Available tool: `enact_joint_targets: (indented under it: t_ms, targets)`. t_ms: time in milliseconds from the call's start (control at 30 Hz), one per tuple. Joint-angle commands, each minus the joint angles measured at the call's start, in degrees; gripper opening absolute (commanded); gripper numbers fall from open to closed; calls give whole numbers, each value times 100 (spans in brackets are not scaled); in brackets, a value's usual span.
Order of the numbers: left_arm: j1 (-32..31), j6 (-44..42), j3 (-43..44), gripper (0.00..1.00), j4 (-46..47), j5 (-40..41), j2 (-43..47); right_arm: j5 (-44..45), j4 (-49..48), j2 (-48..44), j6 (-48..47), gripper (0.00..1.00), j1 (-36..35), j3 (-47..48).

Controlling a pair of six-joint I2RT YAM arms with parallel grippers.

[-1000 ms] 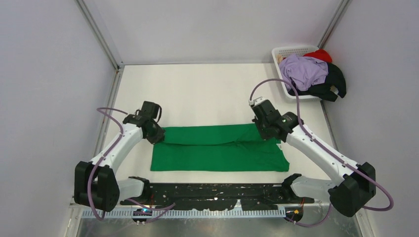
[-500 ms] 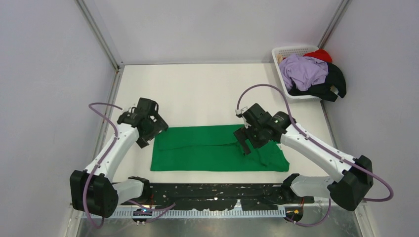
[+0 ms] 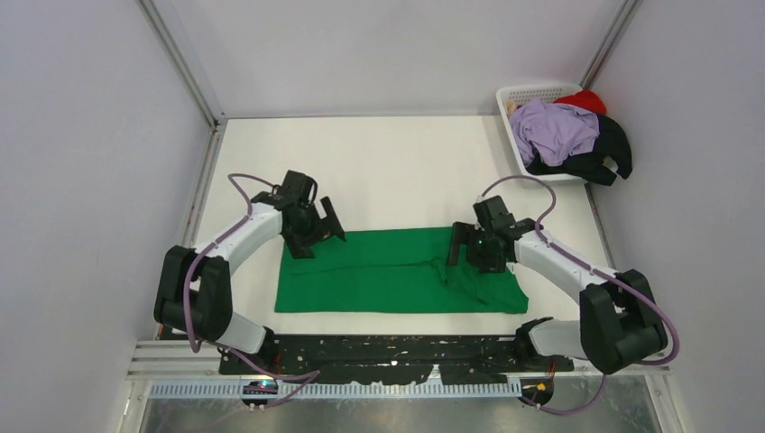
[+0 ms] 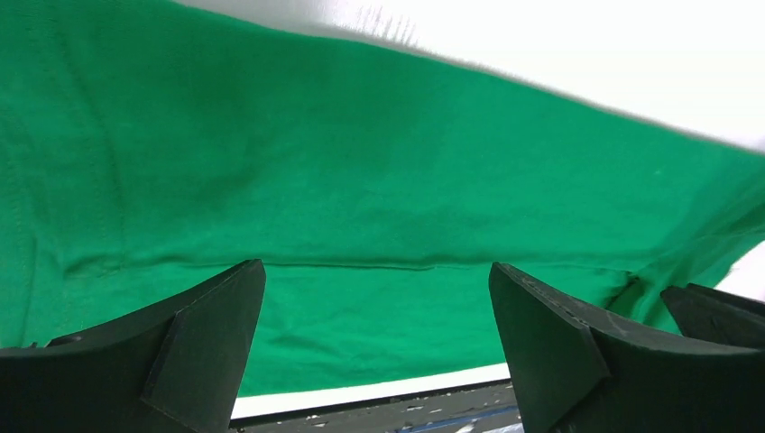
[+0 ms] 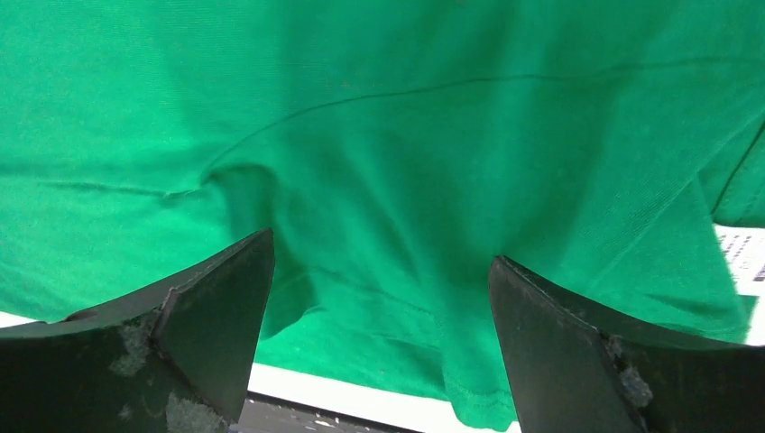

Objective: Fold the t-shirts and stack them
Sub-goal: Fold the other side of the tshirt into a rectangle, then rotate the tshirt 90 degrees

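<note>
A bright green t-shirt [image 3: 397, 275] lies flat on the white table as a long folded rectangle near the front edge. My left gripper [image 3: 316, 242] hovers open over its far left corner, with nothing between its fingers; in the left wrist view the left gripper [image 4: 375, 266] has green cloth [image 4: 379, 180] spread below it. My right gripper [image 3: 456, 253] stands open above the right part of the shirt, where the cloth [image 5: 388, 153] is creased below the right gripper [image 5: 382, 248]. Lilac [image 3: 555, 128], black [image 3: 603, 161] and red [image 3: 586, 97] t-shirts are heaped in the basket.
The white lattice basket [image 3: 516, 94] stands at the far right corner, its heap spilling over the right rim. Bare white table [image 3: 388, 171] lies behind the green shirt. A black strip [image 3: 388, 352] runs along the near edge between the arm bases.
Both grippers opened and let go of the green shirt. The left one swung right over the shirt's left corner; the right one moved left and nearer. The shirt now lies flat.
</note>
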State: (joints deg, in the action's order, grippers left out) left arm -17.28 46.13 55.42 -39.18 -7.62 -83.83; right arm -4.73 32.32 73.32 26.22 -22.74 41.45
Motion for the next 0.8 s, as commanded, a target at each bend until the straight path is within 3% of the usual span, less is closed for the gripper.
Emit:
enact_joint_targets:
  t_ms: [0, 100, 233, 500, 633, 767]
  targets:
    - [-42, -323, -333, 100, 465, -334, -219, -448, -1001, 357, 880, 96, 346, -373]
    - [-64, -292, -808, 100, 798, -378, -245, -462, -1654, 912, 996, 95, 584, -359]
    - [-194, 107, -1313, 100, 1349, -561, -195, -542, -2263, 2058, 1073, 96, 906, 518]
    - [-1502, 1571, -1609, 99, 2412, -695, -434, -1331, -1841, 4994, 828, 96, 1004, 4403]
    - [-2158, 2291, -1482, 100, 3070, -778, -613, -1659, -1151, 6157, 791, 95, 946, 6327]
    - [-2605, 2477, -984, 100, 2925, -443, -877, -1789, -183, 7423, 777, 95, 774, 8552]
